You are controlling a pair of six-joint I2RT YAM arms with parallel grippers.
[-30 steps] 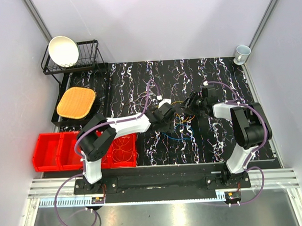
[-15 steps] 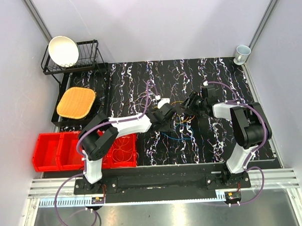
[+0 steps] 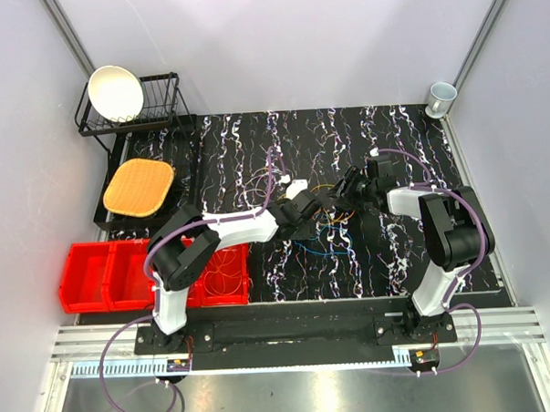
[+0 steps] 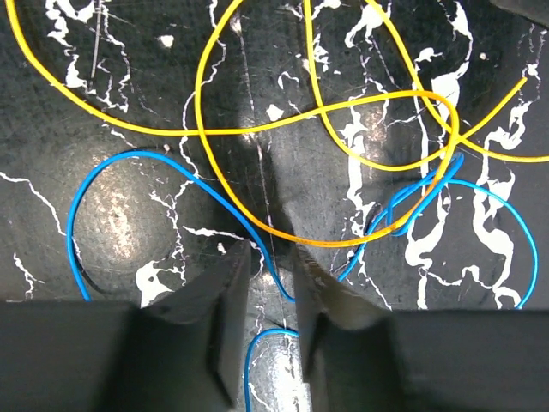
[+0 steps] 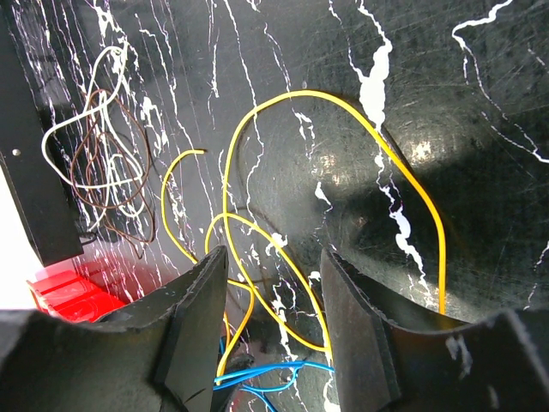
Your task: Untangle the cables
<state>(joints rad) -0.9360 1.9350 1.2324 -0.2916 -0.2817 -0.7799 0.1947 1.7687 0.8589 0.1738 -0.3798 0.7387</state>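
Both arms are stretching toward the middle of the bench (image 3: 396, 255) over the tangled cables (image 3: 329, 226); left gripper (image 4: 271, 256) is straddling the blue cable (image 4: 103, 163), jaws narrowly apart; right gripper (image 5: 274, 262) is hanging open over the yellow cable (image 5: 360, 120)

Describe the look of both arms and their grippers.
The left arm and right arm have white links with black joints, and a lilac hose loops along each. The left gripper and right gripper each end in two matte black, flat-faced fingers.
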